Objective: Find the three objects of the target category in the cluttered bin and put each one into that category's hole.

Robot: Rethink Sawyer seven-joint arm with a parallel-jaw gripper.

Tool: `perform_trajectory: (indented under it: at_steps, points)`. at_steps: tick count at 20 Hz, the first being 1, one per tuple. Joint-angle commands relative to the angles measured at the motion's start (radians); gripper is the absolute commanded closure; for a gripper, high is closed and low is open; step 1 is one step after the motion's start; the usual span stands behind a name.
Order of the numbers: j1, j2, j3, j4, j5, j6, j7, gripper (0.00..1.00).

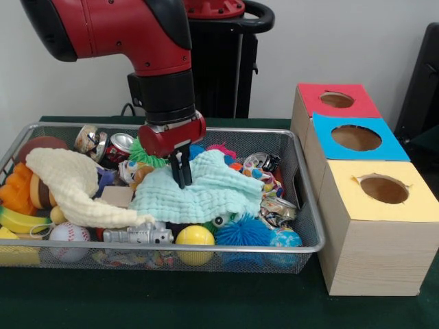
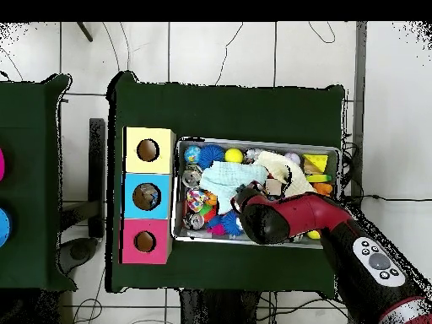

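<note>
The wire bin [image 1: 302, 205] sits packed with toys and cloths, and the gripper [image 1: 182, 179] is down in its middle, its two dark fingers close together with their tips pressed into the pale green cloth [image 1: 206, 192] — whether they actually pinch a fold of it I cannot tell. Just in front of the tool, against the near wall, lie a yellow ball [image 1: 195, 236], a spiky blue ball [image 1: 243, 232] and a small silver robot toy [image 1: 139, 236]; to one side a cream cloth [image 1: 72, 185] lies beside a banana and orange shapes, and behind it two crushed cans [image 1: 106, 144] lean by the far rim. From the front the three boxes beside the bin show their tops: a red hole [image 1: 336, 100], a blue hole [image 1: 356, 138] and a yellow hole [image 1: 384, 189]. The overhead view shows the same row [image 2: 148, 196] touching the bin's short end, but there the arm [image 2: 295, 218] covers only part of the clutter — most of the green cloth shows. Whatever lies beneath the two cloths is hidden in both views.
</note>
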Motion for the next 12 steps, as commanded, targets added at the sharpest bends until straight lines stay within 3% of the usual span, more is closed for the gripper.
perform_trajectory:
  at_steps: [1,7,12]
  points:
    - [-0.074,-0.026,0.044,-0.051,0.073,0.130,-0.048,1.00]
    - [-0.244,-0.096,0.248,0.042,0.241,0.229,-0.150,1.00]
    - [-0.287,-0.121,0.311,0.044,0.294,0.293,-0.168,1.00]
